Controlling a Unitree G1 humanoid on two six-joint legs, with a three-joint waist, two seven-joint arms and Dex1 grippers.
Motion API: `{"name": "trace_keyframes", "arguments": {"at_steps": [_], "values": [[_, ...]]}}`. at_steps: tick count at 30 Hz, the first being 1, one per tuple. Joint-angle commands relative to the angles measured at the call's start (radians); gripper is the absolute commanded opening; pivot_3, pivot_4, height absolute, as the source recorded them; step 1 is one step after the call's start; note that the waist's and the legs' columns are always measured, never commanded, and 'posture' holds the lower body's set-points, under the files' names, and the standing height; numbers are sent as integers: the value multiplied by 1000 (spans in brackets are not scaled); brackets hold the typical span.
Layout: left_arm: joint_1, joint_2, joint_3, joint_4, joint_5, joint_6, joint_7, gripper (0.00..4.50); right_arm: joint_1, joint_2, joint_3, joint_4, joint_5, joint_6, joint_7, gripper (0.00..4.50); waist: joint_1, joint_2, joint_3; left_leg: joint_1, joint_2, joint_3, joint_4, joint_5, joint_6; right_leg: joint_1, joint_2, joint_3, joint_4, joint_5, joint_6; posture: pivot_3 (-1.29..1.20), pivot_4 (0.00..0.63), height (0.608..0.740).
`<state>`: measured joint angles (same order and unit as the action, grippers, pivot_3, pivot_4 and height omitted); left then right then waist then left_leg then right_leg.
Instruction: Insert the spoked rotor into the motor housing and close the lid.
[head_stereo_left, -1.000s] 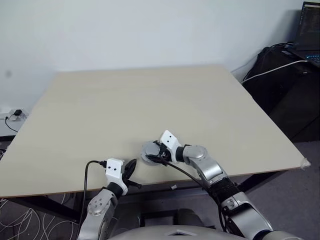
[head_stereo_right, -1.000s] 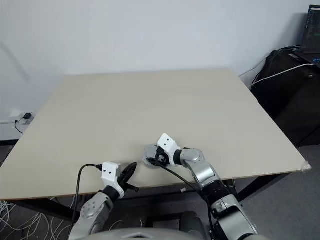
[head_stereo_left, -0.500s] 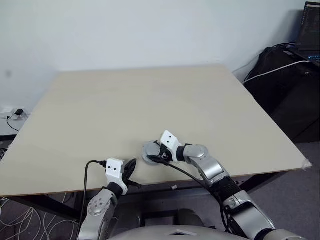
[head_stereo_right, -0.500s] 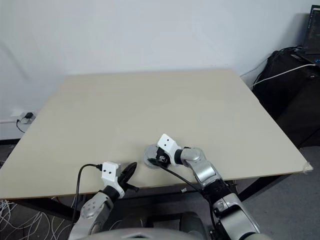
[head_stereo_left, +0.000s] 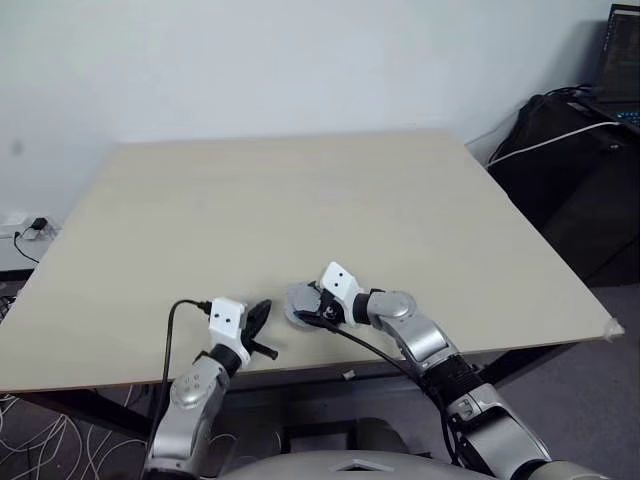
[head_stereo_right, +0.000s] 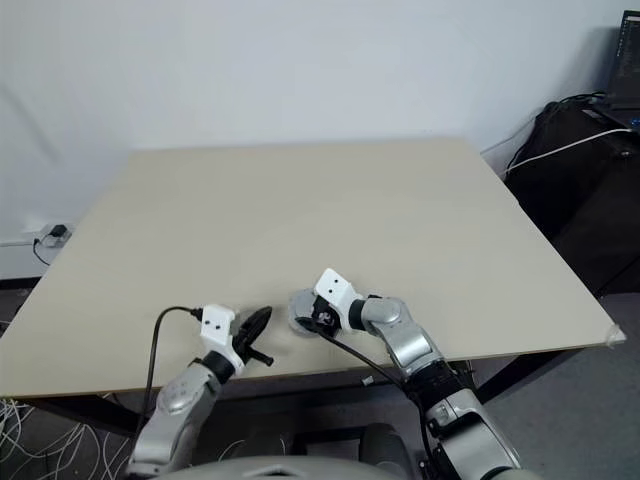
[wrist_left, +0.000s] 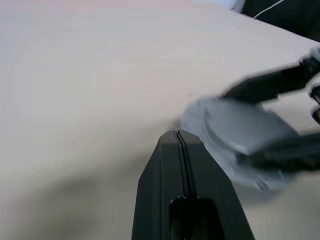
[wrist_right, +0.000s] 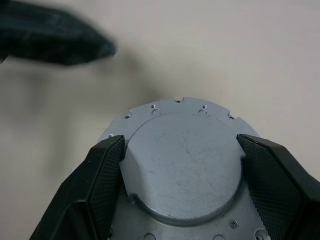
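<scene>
A round silvery-grey metal disc (wrist_right: 180, 165) with a flat raised centre and a notched flange lies near the table's front edge, also in the head view as a grey disc (head_stereo_left: 298, 299). I cannot tell whether it is the lid or the motor housing. No copper windings show. The spoked rotor is hidden. My right gripper (wrist_right: 180, 142) is shut on the disc's raised centre, one finger on each side. My left gripper (head_stereo_left: 258, 315) is shut and holds nothing. Its tip points at the disc from the left, a short gap away.
The tan table (head_stereo_left: 300, 190) stretches far back from the disc. A black bag (head_stereo_left: 570, 170) with a white cable stands past the table's right edge. Loose cables (head_stereo_left: 40, 445) lie on the floor at the left.
My left gripper has risen from the table's front edge and moved forward, closer to the disc. The right gripper and the disc have kept still.
</scene>
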<state>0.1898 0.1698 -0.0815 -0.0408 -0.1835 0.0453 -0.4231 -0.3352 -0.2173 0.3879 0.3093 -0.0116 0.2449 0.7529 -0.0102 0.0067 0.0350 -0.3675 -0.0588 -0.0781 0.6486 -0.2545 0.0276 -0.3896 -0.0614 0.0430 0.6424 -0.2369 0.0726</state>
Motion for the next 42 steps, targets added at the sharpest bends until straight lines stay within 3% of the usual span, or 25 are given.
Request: {"name": "trace_keyframes", "arguments": {"at_steps": [1,9,17,42], "values": [[-79,33,27,10,-48,70,-46,0,21,-8,22,13,-28,25,-3,3298,0,0,0,0,0,0,0,0,0,0,0,0,0,0,0,0,0,740],[-222,68,55,8,-161,361,-98,0,24,1,21,5,-26,31,-17,3298,-2,-1,-1,0,0,0,0,0,1,0,0,0,0,2,4,0,0,740],[-293,78,25,13,-175,575,-105,0,24,7,22,4,-26,29,-23,3298,-4,-1,-2,2,0,0,0,0,0,1,1,1,0,3,5,0,0,740],[-377,67,-51,60,-116,810,-21,0,19,16,18,0,-28,31,-32,3298,-4,-3,-4,8,0,-1,0,0,-1,7,0,1,0,2,3,0,0,740]]}}
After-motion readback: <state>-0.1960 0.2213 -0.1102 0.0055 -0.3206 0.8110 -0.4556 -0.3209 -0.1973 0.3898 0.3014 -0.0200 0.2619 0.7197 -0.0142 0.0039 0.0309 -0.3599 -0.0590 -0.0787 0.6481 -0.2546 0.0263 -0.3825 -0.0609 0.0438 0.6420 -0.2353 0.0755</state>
